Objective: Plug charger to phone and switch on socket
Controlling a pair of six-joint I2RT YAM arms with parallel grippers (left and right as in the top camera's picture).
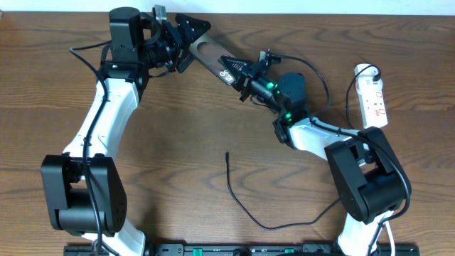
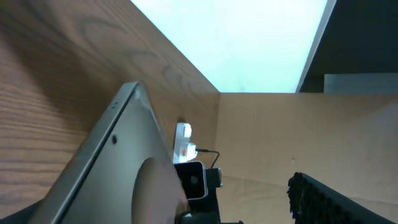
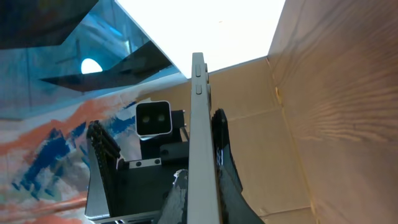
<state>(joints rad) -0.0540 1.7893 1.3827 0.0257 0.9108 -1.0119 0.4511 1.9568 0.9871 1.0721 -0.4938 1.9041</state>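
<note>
So the dark brownish rectangular phone with white lettering on its face is in the upper middle of the overhead frame, running diagonally between the two arms. The right end effector is clamped shut on its lower-right end. In the right wrist view you see the slab edge-on, with a dark finger pressed up against its side.

The left end effector sits at the phone's upper-left end with its jaws spread wide. The end of the slab is between them, but they aren't squeezing it. The left wrist view shows a clear gap between the phone and the black ridged pad in the lower right.

The long thin black charger cable is loose on the brown wooden bench in the lower middle of the overhead frame. Its small straight tip points up toward the centre, well apart from the phone and from both end effectors.

The white elongated power strip with red marks lies at the right edge, upper part of the frame. Its black cord loops at the top end. Neither end effector is touching it.
</note>
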